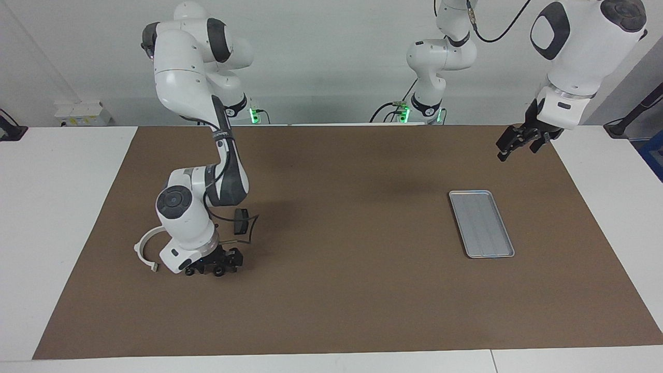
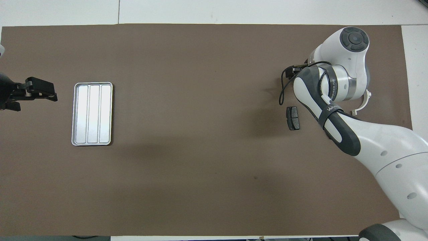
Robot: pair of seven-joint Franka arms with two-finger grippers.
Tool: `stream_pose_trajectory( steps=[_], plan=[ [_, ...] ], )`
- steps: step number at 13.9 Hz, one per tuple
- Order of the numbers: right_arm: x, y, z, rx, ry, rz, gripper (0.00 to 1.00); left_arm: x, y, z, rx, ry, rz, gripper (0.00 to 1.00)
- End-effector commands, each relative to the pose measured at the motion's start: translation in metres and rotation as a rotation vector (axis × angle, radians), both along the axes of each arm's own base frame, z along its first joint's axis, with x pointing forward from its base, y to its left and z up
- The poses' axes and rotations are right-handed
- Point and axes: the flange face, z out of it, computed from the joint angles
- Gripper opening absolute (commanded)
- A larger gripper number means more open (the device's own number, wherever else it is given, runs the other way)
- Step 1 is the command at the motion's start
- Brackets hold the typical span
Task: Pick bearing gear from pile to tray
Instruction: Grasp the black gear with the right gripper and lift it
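Bearing gears: small black round pieces (image 1: 218, 271) sit on the brown mat (image 1: 342, 290) at the right arm's end of the desk (image 1: 62, 207), farther from the robots than the dark brake-pad plate (image 1: 240, 220), partly hidden under the right gripper (image 1: 215, 263). That gripper is low over them, fingers spread open; can't tell if it touches any. White arc bracket (image 1: 146, 249) lies just beside the gripper, toward the desk edge. Only one plate shows in the overhead view (image 2: 293, 117); arm covers the rest. Tray (image 1: 481, 223) is well apart from the plate, toward the left arm's end, nothing in it. Left gripper (image 1: 522, 141) hangs in the air near the tray, fingers open, holding nothing; left arm waits.
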Motion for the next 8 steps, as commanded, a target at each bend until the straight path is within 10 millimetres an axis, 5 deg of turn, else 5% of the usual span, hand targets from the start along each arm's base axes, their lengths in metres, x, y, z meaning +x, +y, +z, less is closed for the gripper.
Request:
stream_pose_trajectory(
  steps=[1, 5, 8],
  plan=[
    [0.0063, -0.0003, -0.0021, -0.018, 0.004, -0.019, 0.98, -0.0023, 0.001, 0.003, -0.003, 0.01, -0.002, 1.0],
    [0.0075, -0.0012, -0.0004, -0.009, -0.009, -0.028, 0.72, -0.0023, 0.001, 0.003, -0.003, 0.01, -0.002, 1.0],
    [0.0078, -0.0057, 0.0005, -0.004, -0.008, -0.037, 0.26, -0.0023, 0.001, 0.003, -0.003, 0.01, -0.002, 1.0]
  ],
)
